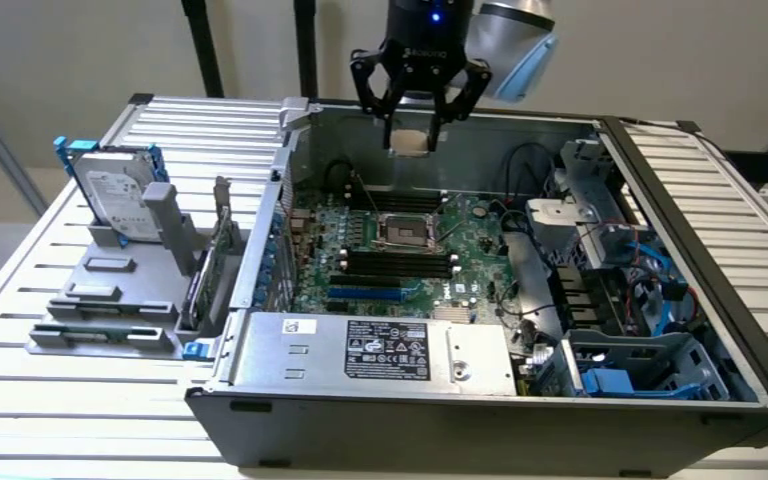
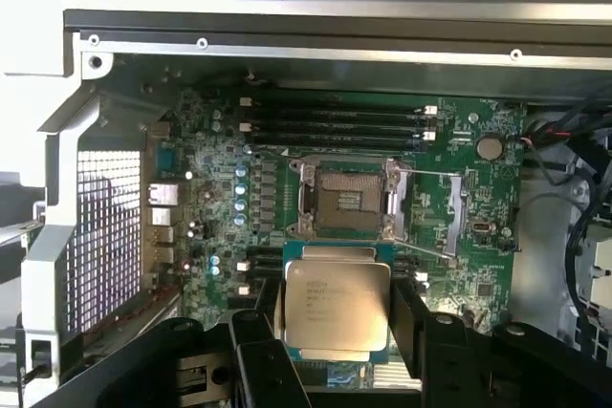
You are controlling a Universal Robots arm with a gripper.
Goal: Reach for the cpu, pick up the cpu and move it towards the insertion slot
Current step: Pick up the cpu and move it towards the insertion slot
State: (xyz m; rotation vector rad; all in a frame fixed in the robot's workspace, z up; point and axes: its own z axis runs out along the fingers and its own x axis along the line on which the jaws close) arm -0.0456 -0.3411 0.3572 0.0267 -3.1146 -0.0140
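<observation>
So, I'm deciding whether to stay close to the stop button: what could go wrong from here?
The cpu is held only at its edges between the fingers, so it could slip and drop onto the board. The socket stands open, and a crooked touch might damage its contacts. The raised metal frame beside it could catch the chip or fingers.

Cpu (image 2: 338, 305): silvery-tan metal top, blue-green edging. Gripper (image 1: 412, 148): black, small blue light. Insertion slot (image 2: 348, 200): shiny silver frame, brownish middle. Circuit board (image 1: 478, 252): green. Memory slots (image 1: 398, 264): black stripes. Hard drive (image 1: 120, 193): silver, white label, blue rails. Power supply (image 1: 357, 350): silver, black label, white print. Drive cage (image 1: 638, 360): blue-grey, bright blue piece. Table (image 1: 77, 420): whitish slats, dark lines. Wall (image 1: 651, 60): plain beige-grey.
</observation>
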